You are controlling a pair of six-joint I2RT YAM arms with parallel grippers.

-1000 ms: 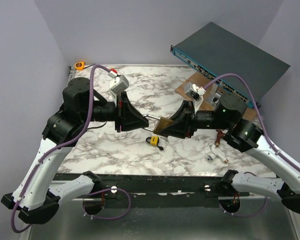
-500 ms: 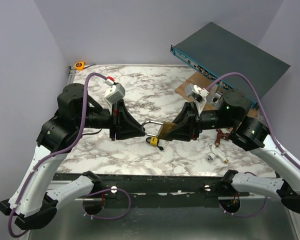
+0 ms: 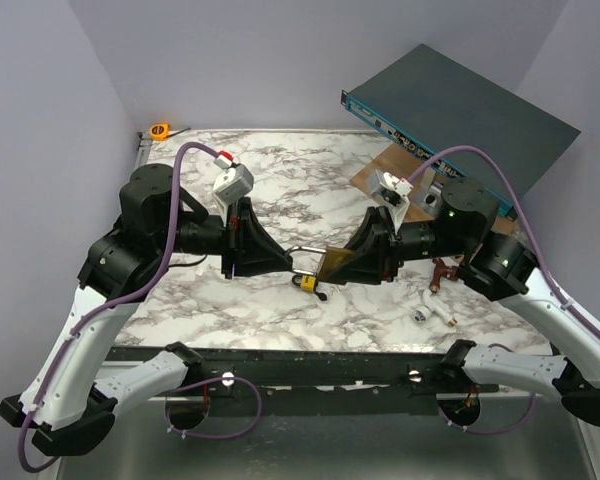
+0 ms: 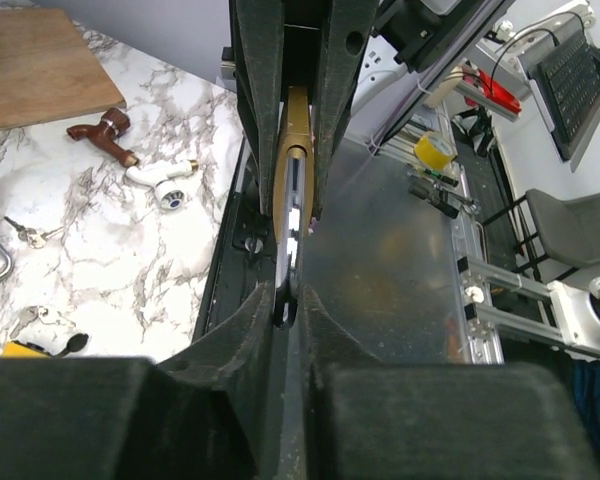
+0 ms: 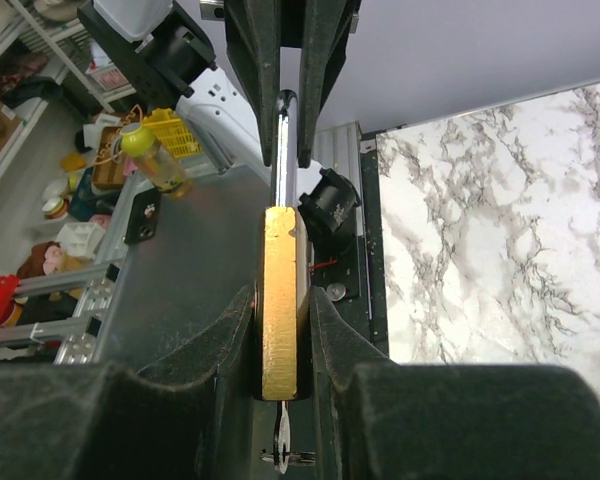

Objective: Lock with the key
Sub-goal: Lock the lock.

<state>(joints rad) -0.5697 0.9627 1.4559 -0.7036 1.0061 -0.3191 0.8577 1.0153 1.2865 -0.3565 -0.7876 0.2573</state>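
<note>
A brass padlock hangs in mid-air between my two grippers over the table's middle. My right gripper is shut on its body, which shows edge-on and golden between the black fingers in the right wrist view. A small key sticks out of the padlock's underside. The steel shackle runs from the body to my left gripper, which is shut on it. The left wrist view has the shackle pinched between the pads, with the brass body beyond.
A small yellow-and-black padlock with keys lies on the marble under the grippers. A brown tap piece and a white fitting lie at the right. A wooden board and a blue rack unit are at the back right, an orange tape measure at the back left.
Both grippers have carried the brass padlock a little nearer the front edge. Both grips look unchanged.
</note>
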